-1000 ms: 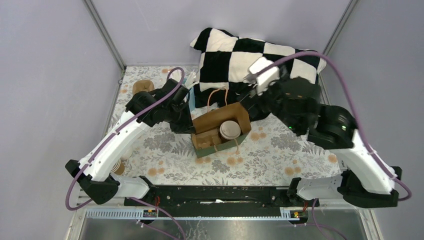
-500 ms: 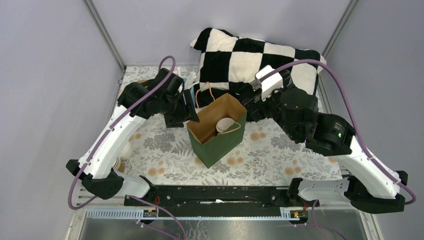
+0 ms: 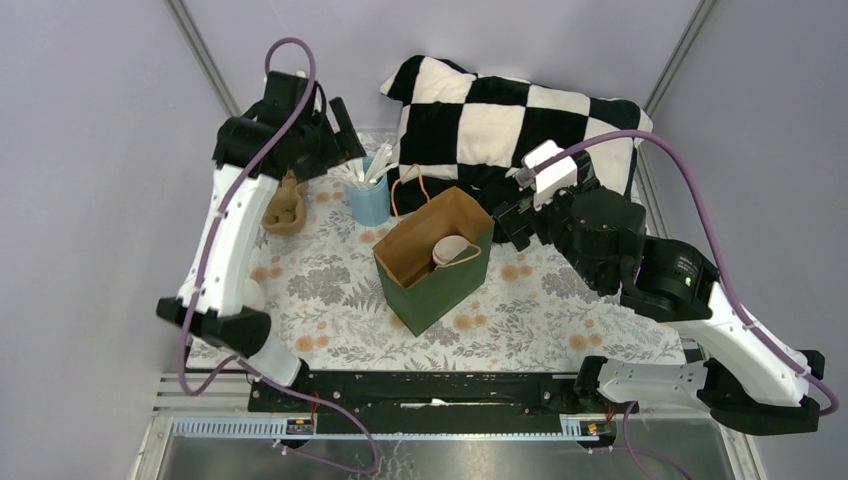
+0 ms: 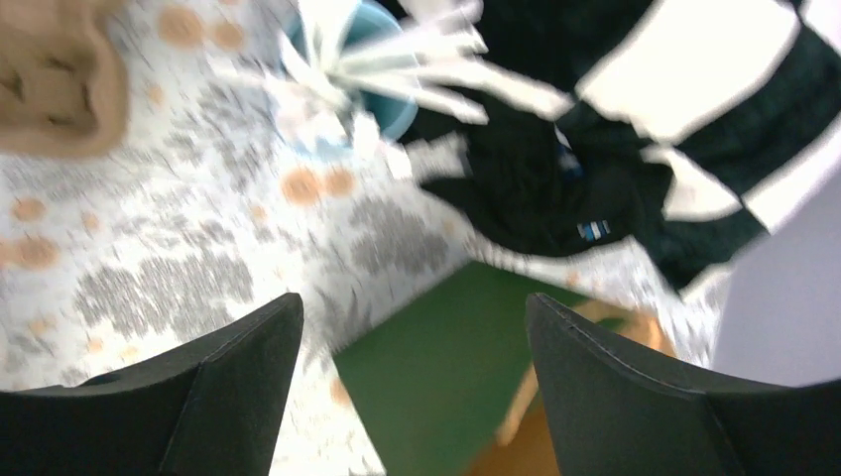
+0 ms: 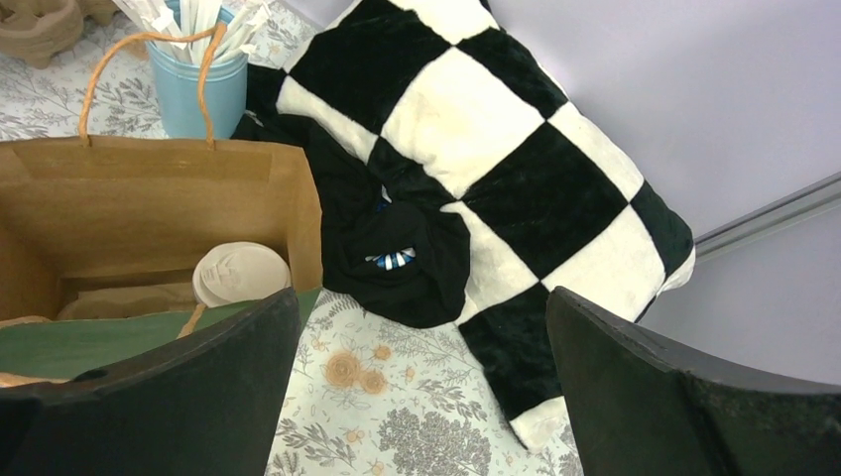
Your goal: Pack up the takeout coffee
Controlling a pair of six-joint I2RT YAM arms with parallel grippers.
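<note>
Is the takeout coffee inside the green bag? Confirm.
Yes, the takeout coffee sits inside the open green bag, its off-white lid showing.

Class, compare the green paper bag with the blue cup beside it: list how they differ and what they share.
The green bag is large and boxy; the blue cup is smaller and round. The bag has looped handles; the cup has none. The bag holds the lidded takeout coffee; the cup holds white sticks. Both stand open-topped on the floral tablecloth.
</note>
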